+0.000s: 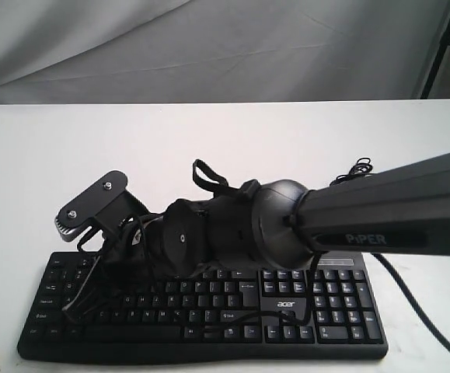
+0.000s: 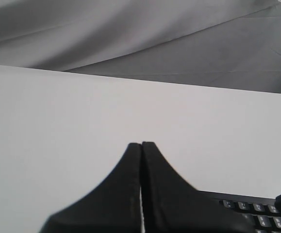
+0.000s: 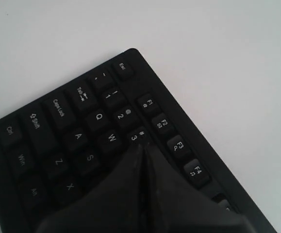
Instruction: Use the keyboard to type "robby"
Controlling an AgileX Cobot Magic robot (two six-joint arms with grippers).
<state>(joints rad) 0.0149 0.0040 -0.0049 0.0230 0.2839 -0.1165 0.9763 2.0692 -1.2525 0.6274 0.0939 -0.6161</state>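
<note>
The wide black keyboard (image 1: 209,311) with white legends and an "acer" logo lies along the table's front edge. My right arm reaches across it from the right. The right gripper (image 1: 109,266) is shut and empty over the upper left keys. In the right wrist view the gripper (image 3: 143,145) has its closed tips just beside the 3 key, above the W and E area of the keyboard (image 3: 82,126); whether they touch a key is unclear. My left gripper (image 2: 141,144) is shut and empty over bare white table, with a corner of the keyboard (image 2: 259,209) beside it. The exterior view does not show the left gripper.
A thin black cable (image 1: 355,168) curls on the white table (image 1: 209,140) behind the right arm, and another cable (image 1: 415,303) trails off past the keyboard's right end. Grey cloth (image 1: 209,47) hangs behind the table.
</note>
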